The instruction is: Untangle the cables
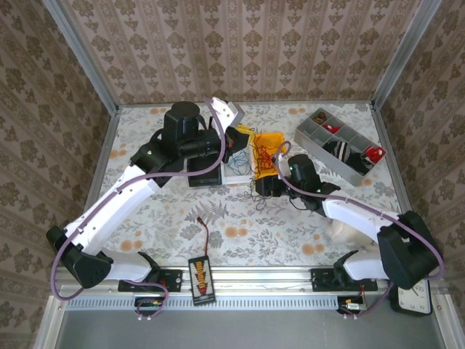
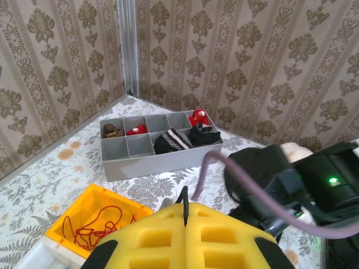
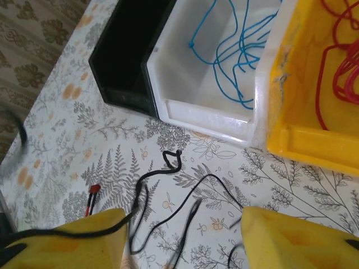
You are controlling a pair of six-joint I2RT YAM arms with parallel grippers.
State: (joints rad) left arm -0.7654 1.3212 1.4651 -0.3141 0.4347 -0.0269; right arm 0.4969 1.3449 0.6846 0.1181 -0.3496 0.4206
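Your right claw (image 3: 182,244) stands spread, with one yellow pad in each lower corner of its wrist view and nothing in its bite. Between the pads lies bare flowered table (image 3: 73,140). The black cable (image 3: 171,159) hangs in the air there, running from a small knot near the middle of the frame down toward the bottom edge. A second strand of it curves off to the right. Above the knot, three bins stand side by side and touch. The black bin (image 3: 129,56) is at the upper left and the white bin (image 3: 202,115) is in the upper middle, with the blue cable (image 3: 242,61) loose inside it. The yellow bin (image 3: 297,112) is at the upper right and holds the red cable (image 3: 336,73) in loops. Your left claw (image 2: 185,216) is pressed together, its yellow pads meeting in one seam at the bottom centre of its wrist view. A thin dark sliver sticks up out of that seam, but you cannot tell from here whether it is a cable. Left of the pads you see the yellow bin again, with the red loops in its bottom. Beyond it, in the middle of the frame, the grey tray (image 2: 162,163) stands by the wall with small dark and red items in its compartments. The black right arm (image 2: 280,185) shows at the right edge. In the top view, the left claw hangs over the bins near the centre of the frame.
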